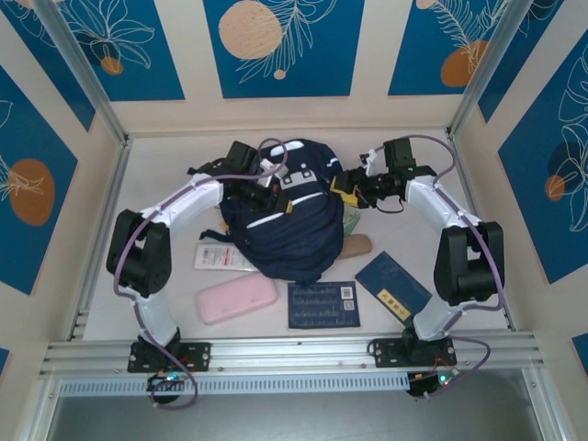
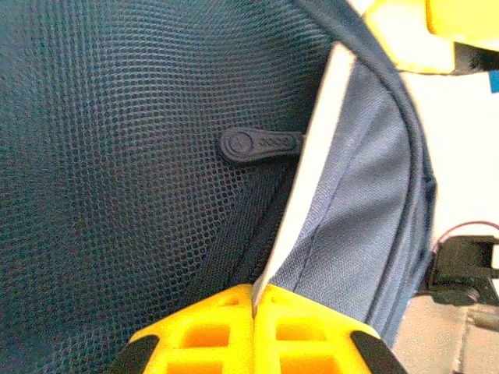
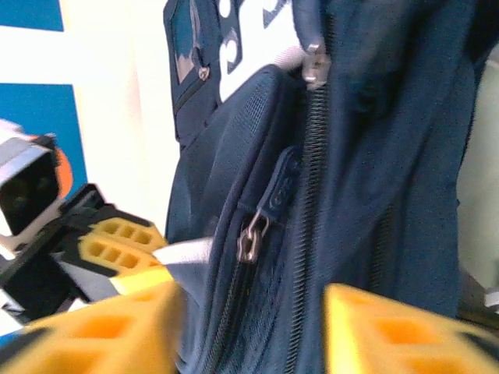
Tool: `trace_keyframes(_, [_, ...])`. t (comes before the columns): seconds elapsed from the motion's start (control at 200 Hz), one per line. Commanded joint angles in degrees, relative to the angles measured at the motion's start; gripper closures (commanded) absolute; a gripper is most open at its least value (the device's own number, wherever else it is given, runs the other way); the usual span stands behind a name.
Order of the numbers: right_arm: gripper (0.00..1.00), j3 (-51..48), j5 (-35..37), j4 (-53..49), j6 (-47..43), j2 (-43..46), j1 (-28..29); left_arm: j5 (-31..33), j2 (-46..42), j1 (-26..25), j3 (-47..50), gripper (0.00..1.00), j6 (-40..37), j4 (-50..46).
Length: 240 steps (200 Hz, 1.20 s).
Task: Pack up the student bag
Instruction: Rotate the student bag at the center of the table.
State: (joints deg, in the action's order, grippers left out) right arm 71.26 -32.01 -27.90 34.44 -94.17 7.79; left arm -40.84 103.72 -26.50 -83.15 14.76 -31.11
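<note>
Tabletop (image 1: 165,175): student bag (image 1: 285,230) | left end effector (image 2: 253,300) pinching its stripe (image 2: 312,156) | right end effector (image 3: 253,319) released | arms (image 1: 188,200) bowed

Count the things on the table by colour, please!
Blue: 3 (student bag, patterned card, booklet)
Pink: 1 (case)
White: 1 (packet)
Tan: 1 (rounded thing)
Pale green: 1 (half-hidden thing)
Total: 7
</note>
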Motion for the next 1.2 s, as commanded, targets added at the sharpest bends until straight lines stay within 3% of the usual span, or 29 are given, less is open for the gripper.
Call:
trace_keyframes(0.0, [0.22, 0.7, 5.6, -1.0, -0.2, 7.5, -0.5, 10.3, -9.9, 0.9, -1.2, 1.0, 8.3, 6.5])
trace_keyframes(0.17, [0.2, -3.8, 12.3, -0.9, 2.6, 15.9, -0.5, 27.9, -18.5, 1.5, -2.0, 1.0, 17.1, 7.5])
trace_keyframes(0.315, [0.21, -9.0, 13.1, 1.0, 6.9, 22.3, -0.2, 31.9, -18.5, 0.7, -8.1, 1.0, 22.0, 2.3])
trace_keyframes(0.4, [0.19, -12.0, 10.8, 4.6, 9.3, 26.3, -0.2, 37.6, -17.0, -1.3, -13.6, 1.0, 23.2, -3.5])
trace_keyframes(0.485, [0.09, -13.1, 8.8, 6.4, 11.3, 29.0, -0.3, 41.7, -15.6, -3.5, -17.8, 1.0, 23.2, -7.5])
trace_keyframes(0.54, [0.03, -13.2, 6.4, 7.5, 12.5, 29.5, -0.2, 41.5, -15.2, -4.7, -18.2, 1.0, 23.0, -7.1])
trace_keyframes(0.69, [0.01, -15.3, 2.3, 12.3, 17.8, 28.8, 1.6, 39.7, -12.9, -6.5, -18.2, 1.0, 21.6, -5.9])
trace_keyframes(0.895, [0.01, -17.4, 4.3, 16.6, 19.0, 23.9, 7.2, 34.5, -10.8, -7.6, -17.0, 1.0, 20.6, -2.5])
trace_keyframes(1.125, [0.01, -17.7, 5.2, 18.9, 18.9, 20.3, 6.4, 31.2, -10.8, -8.3, -17.4, 1.0, 14.9, -1.8])
trace_keyframes(1.195, [0.05, -17.8, 3.4, 21.1, 19.8, 18.7, 7.0, 29.0, -10.0, -8.4, -18.1, 1.0, 13.1, -2.1])
